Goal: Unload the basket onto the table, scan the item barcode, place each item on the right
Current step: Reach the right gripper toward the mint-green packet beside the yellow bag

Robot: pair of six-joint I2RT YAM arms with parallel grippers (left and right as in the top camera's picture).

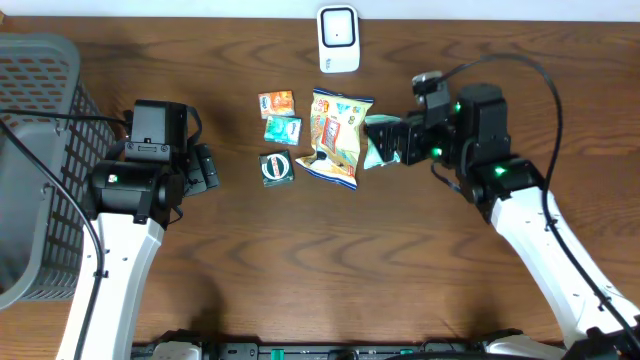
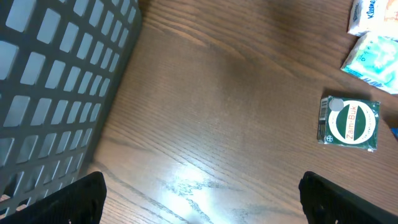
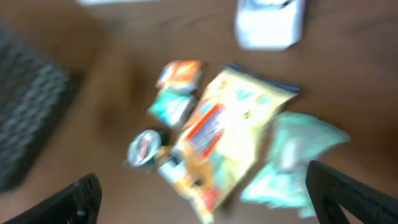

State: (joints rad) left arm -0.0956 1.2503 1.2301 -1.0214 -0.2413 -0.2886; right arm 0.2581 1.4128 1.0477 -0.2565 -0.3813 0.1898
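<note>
Several small items lie together at the table's middle back: a yellow snack bag, an orange packet, a teal packet, a green Zam-Buk box and a mint-green packet. A white scanner stands behind them. My right gripper is open above the mint packet, holding nothing. Its wrist view is blurred, with the snack bag ahead of the open gripper. My left gripper is open and empty left of the Zam-Buk box, over bare wood.
A grey slatted basket fills the left edge of the table, close beside my left arm, and shows in the left wrist view as the basket wall. Black cables run over both arms.
</note>
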